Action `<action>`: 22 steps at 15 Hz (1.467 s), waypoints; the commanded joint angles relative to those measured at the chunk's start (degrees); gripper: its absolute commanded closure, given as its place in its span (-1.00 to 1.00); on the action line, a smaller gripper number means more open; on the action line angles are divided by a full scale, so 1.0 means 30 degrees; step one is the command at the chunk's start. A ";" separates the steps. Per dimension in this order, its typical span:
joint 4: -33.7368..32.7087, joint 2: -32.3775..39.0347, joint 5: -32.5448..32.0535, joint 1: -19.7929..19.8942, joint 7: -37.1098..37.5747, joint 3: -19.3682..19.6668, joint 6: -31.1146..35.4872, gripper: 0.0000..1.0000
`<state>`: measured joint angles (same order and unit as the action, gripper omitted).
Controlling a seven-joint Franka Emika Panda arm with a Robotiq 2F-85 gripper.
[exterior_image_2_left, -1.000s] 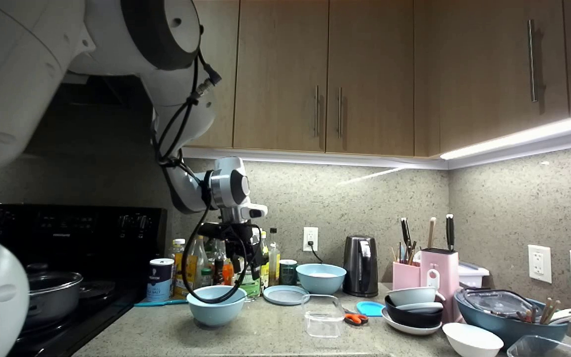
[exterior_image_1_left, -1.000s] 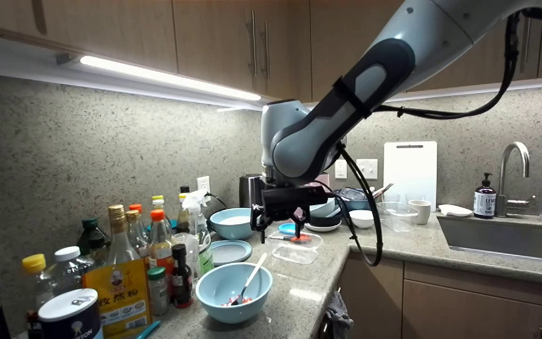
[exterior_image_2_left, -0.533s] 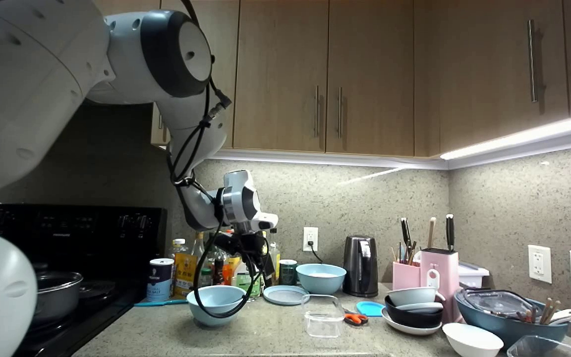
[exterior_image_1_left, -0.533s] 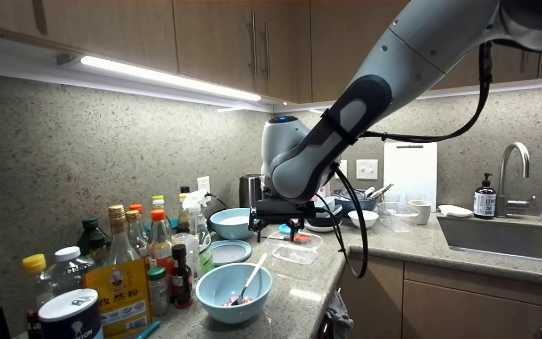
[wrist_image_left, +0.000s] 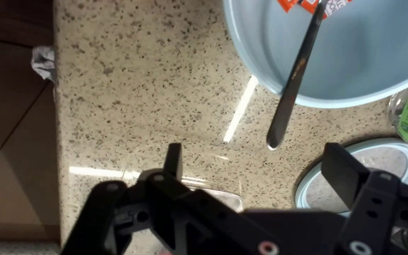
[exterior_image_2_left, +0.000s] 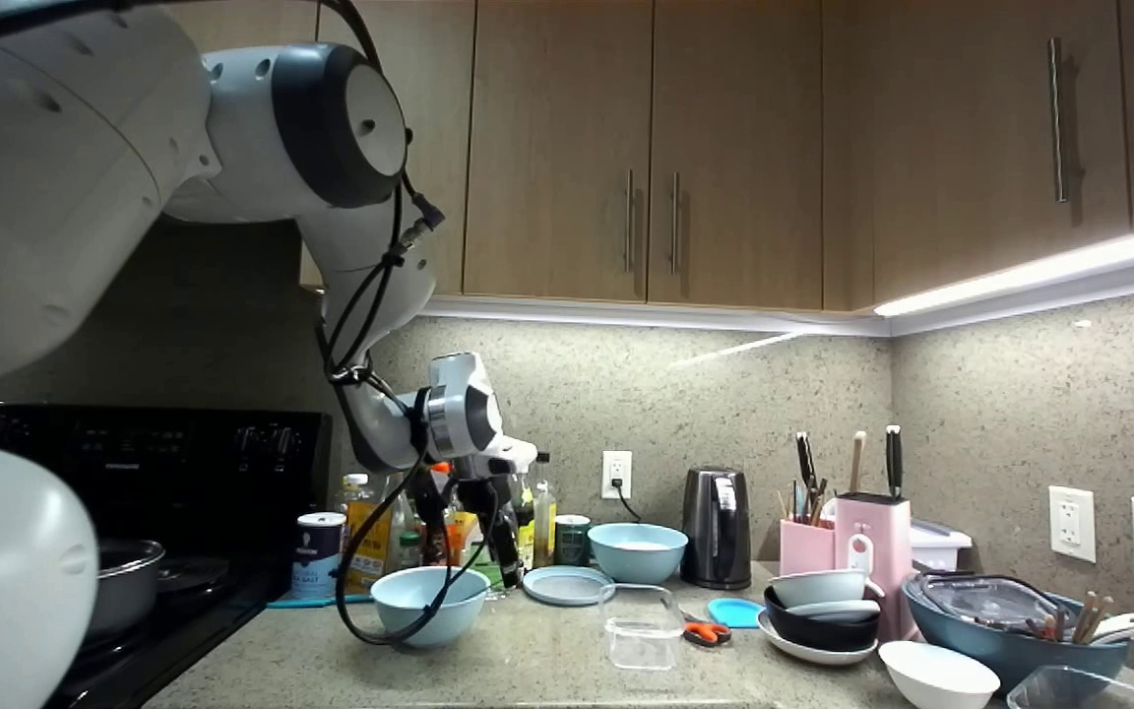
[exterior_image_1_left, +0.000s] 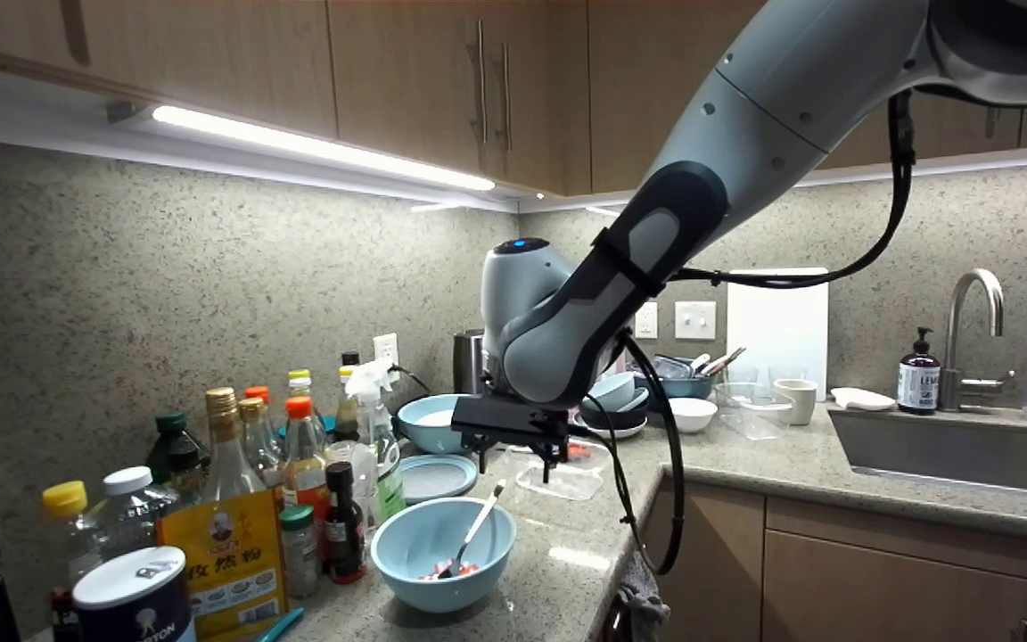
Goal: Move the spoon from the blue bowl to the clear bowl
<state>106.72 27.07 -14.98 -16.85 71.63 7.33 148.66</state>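
In the wrist view, a slender dark metal spoon (wrist_image_left: 298, 69) slants from the top edge down toward the centre of the frame, leaning across the rim of a wide, round, light blue bowl (wrist_image_left: 363, 81) on a speckled stone table (wrist_image_left: 136, 88). At the top edge it meets small red-and-white printed packets (wrist_image_left: 309, 5); its handle end juts past the rim, over the table. The black two-fingered pincer (wrist_image_left: 255, 157) comes in from the bottom of that frame with its jaws spread wide, and the handle end shows just above the gap, touching neither jaw.

In an exterior view, the spoon's head lies inside the bowl at lower centre. There the pincer hangs near the middle of the frame, higher than the bowl and apart from it.

A see-through rectangular container (exterior_image_2_left: 643, 648) sits at lower centre of an exterior view, well apart from the bowl and just beside orange-handled scissors (exterior_image_2_left: 707, 633). A flat bright blue lid (exterior_image_2_left: 736, 612) lies to its right. Farther back rest a flat round grey-blue plate (exterior_image_2_left: 570, 588), a second light blue bowl (exterior_image_2_left: 638, 566) and a dark electric kettle (exterior_image_2_left: 717, 537). At lower left of an exterior view stands a dark blue canister with a white lid (exterior_image_1_left: 135, 617), beside a yellow packet (exterior_image_1_left: 228, 557).
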 commanded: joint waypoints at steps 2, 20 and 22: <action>-0.0102 0.0925 -0.3949 -0.2395 0.4824 0.3028 0.3240 -1.00; -0.0358 0.1175 -0.1484 -0.0987 0.3899 0.0010 -0.0742 0.19; -0.0269 0.1062 -0.1815 -0.1133 0.3935 0.0047 -0.0342 0.44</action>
<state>106.06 30.23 -19.82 -20.76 84.07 8.26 146.03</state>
